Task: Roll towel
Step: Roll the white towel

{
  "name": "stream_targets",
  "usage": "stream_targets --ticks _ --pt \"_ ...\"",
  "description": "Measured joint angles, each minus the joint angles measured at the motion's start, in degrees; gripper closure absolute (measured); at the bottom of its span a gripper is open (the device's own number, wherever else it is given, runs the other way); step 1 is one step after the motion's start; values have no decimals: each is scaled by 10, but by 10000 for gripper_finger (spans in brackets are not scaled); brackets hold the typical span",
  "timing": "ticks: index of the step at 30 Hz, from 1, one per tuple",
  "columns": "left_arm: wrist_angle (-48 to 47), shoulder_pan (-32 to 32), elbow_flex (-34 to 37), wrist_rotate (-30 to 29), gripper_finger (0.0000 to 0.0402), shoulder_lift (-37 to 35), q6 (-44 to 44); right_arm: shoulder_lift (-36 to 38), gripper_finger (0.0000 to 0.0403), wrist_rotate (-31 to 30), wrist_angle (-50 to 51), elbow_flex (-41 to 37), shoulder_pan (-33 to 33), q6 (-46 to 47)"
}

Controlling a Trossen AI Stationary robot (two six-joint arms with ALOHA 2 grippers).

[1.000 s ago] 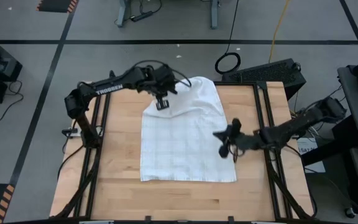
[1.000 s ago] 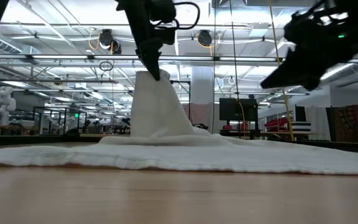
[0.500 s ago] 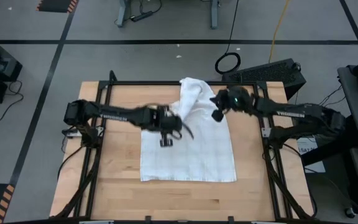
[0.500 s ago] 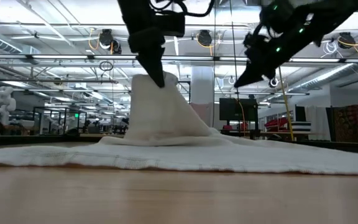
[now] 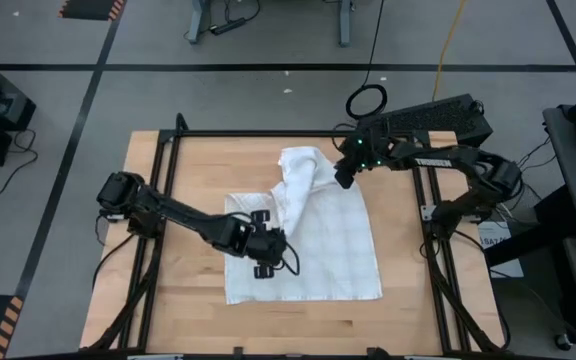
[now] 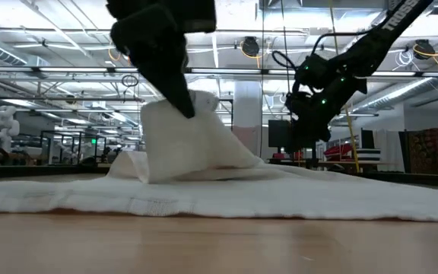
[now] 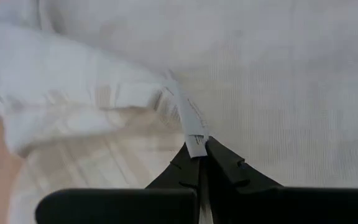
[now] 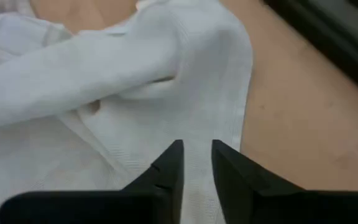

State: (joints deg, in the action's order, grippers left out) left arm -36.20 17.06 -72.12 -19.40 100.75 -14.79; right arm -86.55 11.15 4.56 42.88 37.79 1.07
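Both my grippers moved: my left gripper [image 5: 265, 245], clamped on the towel [image 5: 313, 245], dragged its corner toward six o'clock, while my right gripper [image 5: 342, 180] reached one o'clock, fingers slightly parted, so folding has begun.

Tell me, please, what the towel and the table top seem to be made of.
The towel looks like thin woven cloth, probably cotton: matte white with a faint grey check, and it drapes in soft folds where the left gripper pinches its edge. The table top looks like light wood, likely planks with a smooth finish: pale grain lines show.
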Motion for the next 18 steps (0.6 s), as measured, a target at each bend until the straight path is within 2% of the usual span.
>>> stream_targets --ticks 6,11,14,18 --pt "-20 13 28 2 391 0 -32 10 282 25 7 0 -40 31" --pt "-24 22 29 12 385 0 -33 41 278 23 20 0 -99 57" --pt "-1 22 29 38 357 0 -32 52 278 -4 31 -2 -141 65" --pt "17 22 29 94 285 0 -39 54 277 -64 35 -13 -192 73"
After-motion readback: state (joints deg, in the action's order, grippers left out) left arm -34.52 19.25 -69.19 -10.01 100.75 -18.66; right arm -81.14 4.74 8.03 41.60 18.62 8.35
